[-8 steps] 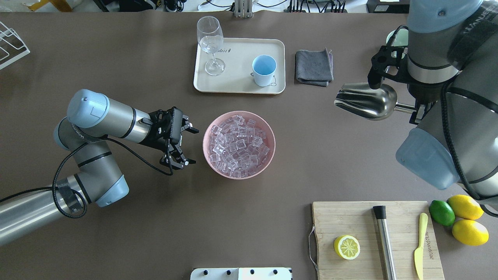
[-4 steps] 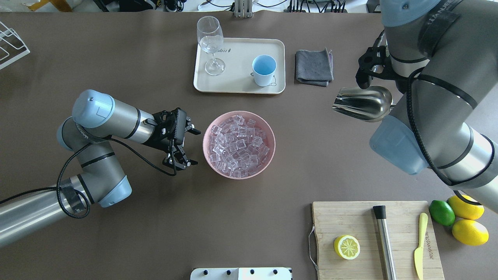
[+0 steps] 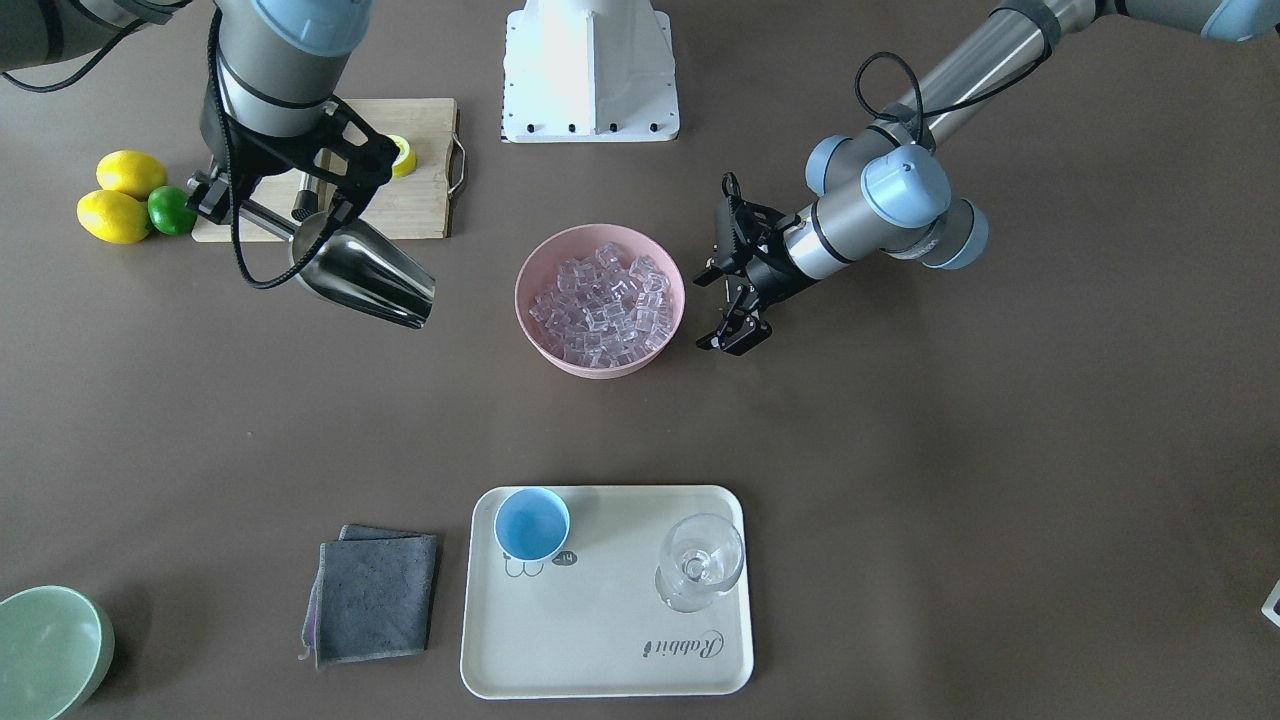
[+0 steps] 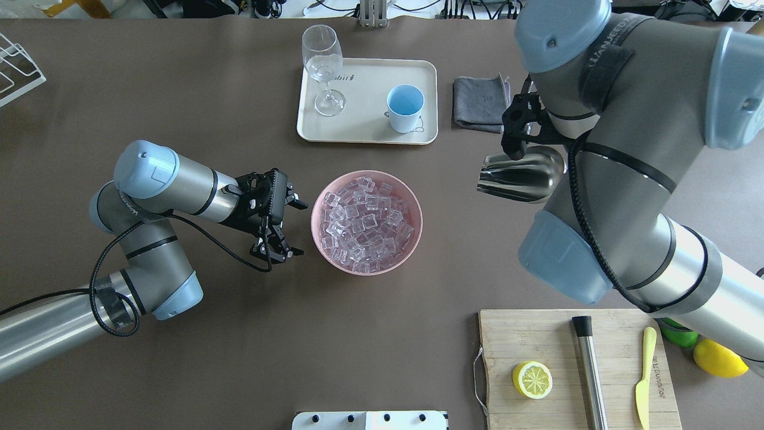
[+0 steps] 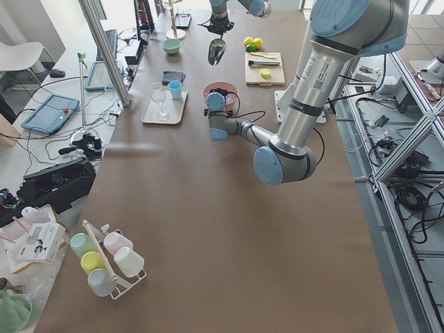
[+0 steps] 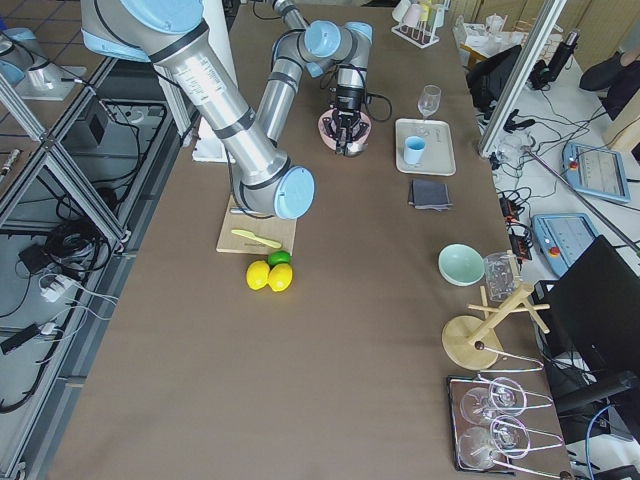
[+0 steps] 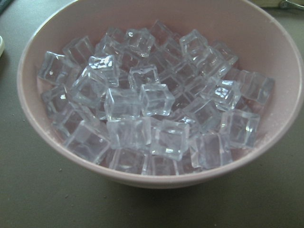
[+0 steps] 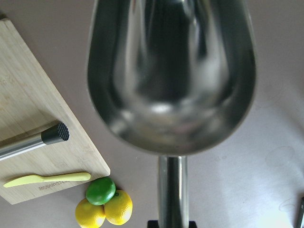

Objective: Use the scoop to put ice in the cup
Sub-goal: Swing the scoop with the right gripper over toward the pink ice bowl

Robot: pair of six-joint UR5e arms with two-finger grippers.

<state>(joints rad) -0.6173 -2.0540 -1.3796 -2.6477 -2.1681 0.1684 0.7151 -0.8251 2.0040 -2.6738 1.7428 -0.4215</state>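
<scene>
Beside glossy clear ice (image 4: pixel 365 221), left end effector (image 4: pixel 301 229) spread, right end effector (image 3: pixel 222 200) apparently gripping polished steel scoop (image 3: pixel 365 268).

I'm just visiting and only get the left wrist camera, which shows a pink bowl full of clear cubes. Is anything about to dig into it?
Observer: Nothing touches it. The right gripper holds a steel scoop in the air, off to one side of the bowl.
Visitor: Is the scoop loaded?
Observer: No. The right wrist view looks straight into its trough, and it is empty.
Visitor: Where should the ice go?
Observer: Into the light-blue cup. It stands empty on a cream tray, with a stemmed glass on the same tray.
</scene>
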